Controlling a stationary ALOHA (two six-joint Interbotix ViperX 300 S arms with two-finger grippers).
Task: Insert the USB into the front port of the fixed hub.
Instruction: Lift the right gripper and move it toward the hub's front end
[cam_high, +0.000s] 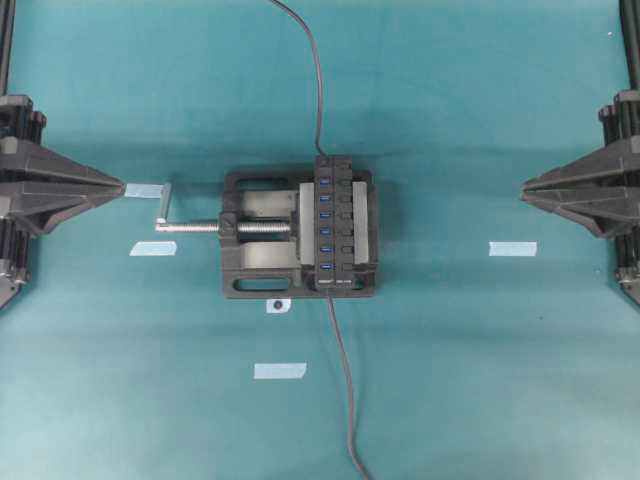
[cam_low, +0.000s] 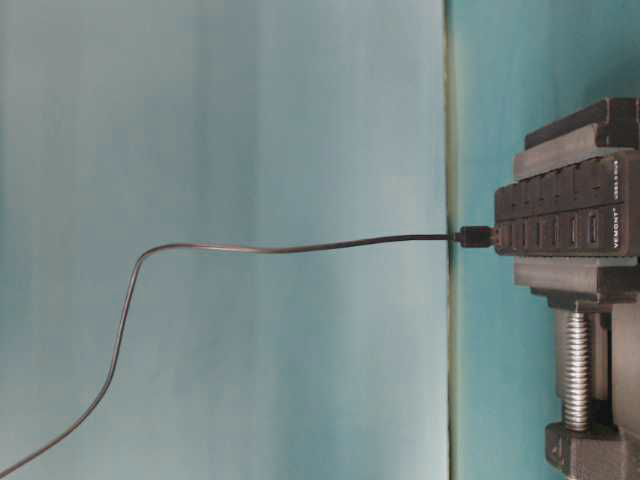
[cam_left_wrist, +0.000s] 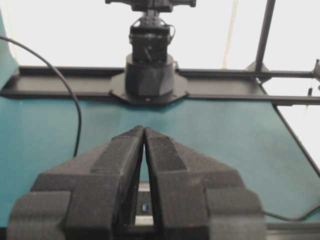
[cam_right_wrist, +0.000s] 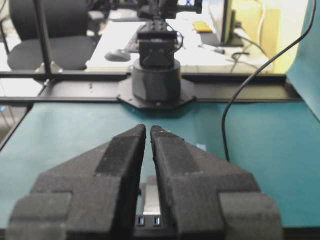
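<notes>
The fixed hub (cam_high: 335, 220) is a narrow black bar with blue ports, clamped upright in a vise at the table's middle. The USB plug (cam_low: 475, 237) sits against the hub's unlabelled end, its thin cable (cam_high: 312, 70) running off the far edge. Whether it is fully seated I cannot tell. My left gripper (cam_high: 122, 188) is shut and empty at the left, well away from the hub. My right gripper (cam_high: 524, 188) is shut and empty at the right. The hub's ports show behind the left fingers (cam_left_wrist: 145, 206) and the right fingers (cam_right_wrist: 150, 220).
The black vise (cam_high: 260, 250) has a silver screw handle (cam_high: 190, 226) pointing left. The hub's own cable (cam_high: 345, 400) runs from its labelled end to the near edge. Pale tape strips lie at left (cam_high: 152, 248), right (cam_high: 512, 248) and front (cam_high: 279, 371).
</notes>
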